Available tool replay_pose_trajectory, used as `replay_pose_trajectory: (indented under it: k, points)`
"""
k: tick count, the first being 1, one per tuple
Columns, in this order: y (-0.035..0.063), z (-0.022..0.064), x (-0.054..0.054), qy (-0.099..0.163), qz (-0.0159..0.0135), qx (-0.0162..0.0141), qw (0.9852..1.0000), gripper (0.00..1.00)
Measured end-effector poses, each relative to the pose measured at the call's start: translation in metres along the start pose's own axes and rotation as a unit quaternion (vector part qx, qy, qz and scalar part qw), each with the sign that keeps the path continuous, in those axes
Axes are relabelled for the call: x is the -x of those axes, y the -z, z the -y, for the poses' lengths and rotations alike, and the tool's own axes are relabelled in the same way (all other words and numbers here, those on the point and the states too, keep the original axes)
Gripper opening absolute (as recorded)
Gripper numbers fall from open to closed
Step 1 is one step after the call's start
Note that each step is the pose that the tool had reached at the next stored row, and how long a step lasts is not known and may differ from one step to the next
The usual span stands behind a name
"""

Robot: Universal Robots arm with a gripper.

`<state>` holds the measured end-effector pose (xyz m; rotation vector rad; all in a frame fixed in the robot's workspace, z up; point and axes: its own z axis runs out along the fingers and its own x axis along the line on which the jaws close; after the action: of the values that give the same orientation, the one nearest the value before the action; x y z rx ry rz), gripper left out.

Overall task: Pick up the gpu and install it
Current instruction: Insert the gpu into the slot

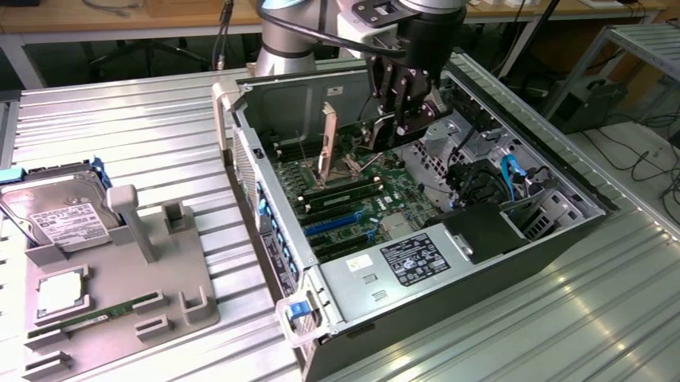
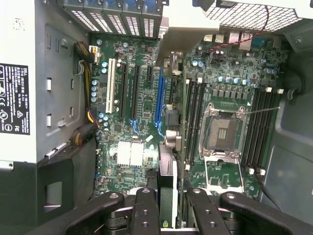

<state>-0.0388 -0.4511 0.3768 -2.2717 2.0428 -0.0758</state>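
The gpu (image 1: pixel 330 129) hangs edge-down inside the open computer case (image 1: pixel 552 239), above the green motherboard (image 1: pixel 345 187), with its pale bracket strip toward the case's rear wall. My gripper (image 1: pixel 396 127) reaches down from above and is shut on the card's far end. In the wrist view the gpu (image 2: pixel 167 171) shows edge-on between the two black fingers (image 2: pixel 146 210), running away from me to the beige bracket (image 2: pixel 183 27). The card hovers beside the long blue slot (image 2: pixel 159 95), between the expansion slots and the memory slots, apart from the board.
An open CPU socket (image 2: pixel 222 132) lies beside the card's line, and the power supply (image 1: pixel 420 259) with its label fills the case's near end. At the exterior view's left, a grey fixture (image 1: pixel 159 270) carries a hard drive (image 1: pixel 53 211), a CPU (image 1: pixel 62 290) and a RAM stick (image 1: pixel 95 314).
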Motion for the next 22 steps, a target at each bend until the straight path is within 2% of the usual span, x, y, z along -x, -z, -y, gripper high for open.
replay_pose_trajectory:
  k: [7, 8, 10, 12, 15, 17, 21, 22]
  points:
    - [-0.0042, -0.0006, -0.002, 0.0, 0.0005, 0.0016, 1.0, 0.27]
    - [-0.0056, -0.0006, -0.002, 0.0, 0.001, 0.0058, 1.0, 0.27]
    - [-0.0072, -0.0009, -0.002, 0.0, 0.0016, 0.0122, 0.9999, 0.27]
    - [-0.0083, -0.0009, -0.002, -0.001, 0.0032, 0.0269, 0.9996, 0.27]
    - [-0.0106, -0.0011, -0.002, -0.001, 0.0043, 0.0366, 0.9993, 0.27]
    - [-0.0127, -0.0008, -0.002, -0.001, 0.0048, 0.0415, 0.9991, 0.27]
    - [-0.0174, -0.0012, -0.003, -0.001, 0.0082, 0.0406, 0.9991, 0.27]
    - [-0.018, -0.0013, -0.003, -0.002, 0.0103, 0.0397, 0.9992, 0.27]
